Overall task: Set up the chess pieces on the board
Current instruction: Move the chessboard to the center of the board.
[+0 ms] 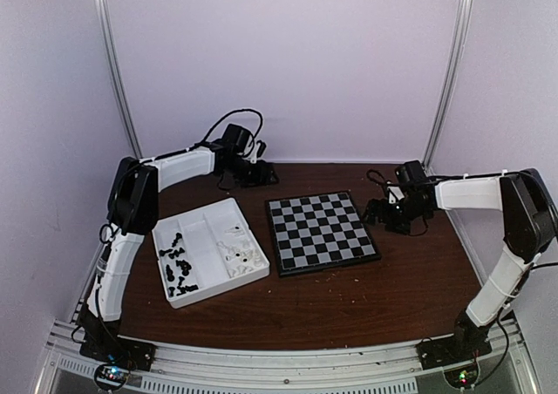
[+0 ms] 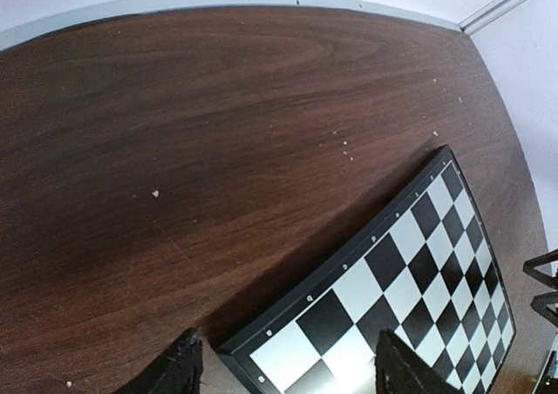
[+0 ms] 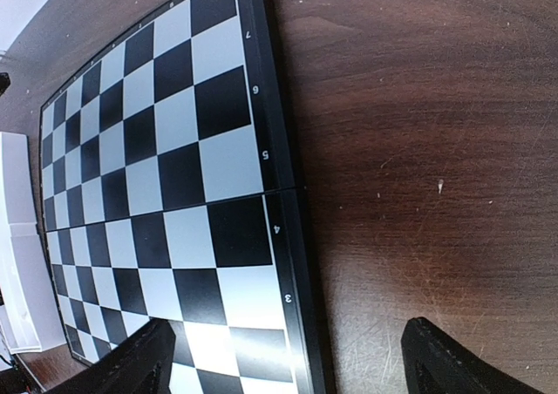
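The board lies flat mid-table with no pieces on it. The chess pieces sit in a white tray: black ones in the left compartments, cream-white ones in the right. My left gripper hovers low off the board's far-left corner. In the left wrist view it is open, with the corner of the board between its fingers. My right gripper is at the board's right edge. In the right wrist view it stands wide open over the rim of the board. Neither holds anything.
The tray stands left of the board, and its white wall shows in the right wrist view. Brown tabletop stretches in front of the board. Pale walls and metal posts close the back and sides.
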Tool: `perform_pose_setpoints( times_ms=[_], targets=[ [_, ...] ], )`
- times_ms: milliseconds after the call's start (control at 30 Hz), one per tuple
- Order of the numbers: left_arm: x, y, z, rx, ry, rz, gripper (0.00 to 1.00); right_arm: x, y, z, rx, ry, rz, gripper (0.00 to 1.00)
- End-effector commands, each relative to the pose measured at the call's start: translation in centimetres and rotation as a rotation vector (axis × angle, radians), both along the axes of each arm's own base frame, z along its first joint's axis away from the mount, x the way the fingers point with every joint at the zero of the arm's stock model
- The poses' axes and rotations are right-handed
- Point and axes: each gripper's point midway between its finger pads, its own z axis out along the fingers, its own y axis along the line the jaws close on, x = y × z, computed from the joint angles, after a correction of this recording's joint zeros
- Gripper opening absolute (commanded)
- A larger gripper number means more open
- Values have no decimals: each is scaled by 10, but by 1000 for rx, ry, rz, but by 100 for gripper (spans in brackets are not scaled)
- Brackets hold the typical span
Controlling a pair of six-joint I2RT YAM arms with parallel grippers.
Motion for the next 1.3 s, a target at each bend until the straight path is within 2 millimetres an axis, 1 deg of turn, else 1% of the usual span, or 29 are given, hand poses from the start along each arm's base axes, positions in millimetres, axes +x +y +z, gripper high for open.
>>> perform_pose_setpoints(
  times_ms=[0, 67, 133, 233, 300, 400, 467, 567, 600, 667, 833, 1100, 1267],
  targets=[
    [11, -8, 26, -63, -61, -11, 68, 4, 7, 4, 10, -7, 2, 94],
    [13, -9, 26, -54, -48, -10, 69, 5, 8, 5, 8, -2, 4, 94],
    [14, -7, 21, -35, 1, 14, 68, 7, 9, 8, 6, -7, 6, 94],
    [9, -4, 14, -47, 99, 41, 68, 7, 7, 11, 1, -17, -3, 94],
    [2, -7, 9, -72, 146, 35, 68, 8, 7, 12, 2, -18, -5, 94],
    [3, -6, 4, -86, 155, 36, 61, 9, 9, 11, 7, -18, -3, 94],
    [5, -4, -1, -112, 194, 55, 60, 10, 11, 12, 8, -16, 0, 93],
    [6, 2, -15, -156, 305, 101, 57, 10, 12, 14, 6, -19, 2, 93],
    [8, 3, -15, -175, 338, 113, 56, 10, 11, 14, 4, -20, 0, 93],
    [9, 6, -23, -214, 403, 129, 54, 10, 11, 14, 3, -20, -1, 93],
    [8, 8, -23, -221, 404, 129, 54, 8, 13, 6, 2, 2, 1, 93],
    [0, 6, -31, -245, 479, 135, 52, 5, 20, -8, 2, 39, 10, 94],
    [-2, 4, -34, -258, 506, 132, 53, 0, 27, -26, 12, 97, 22, 94]
  ],
)
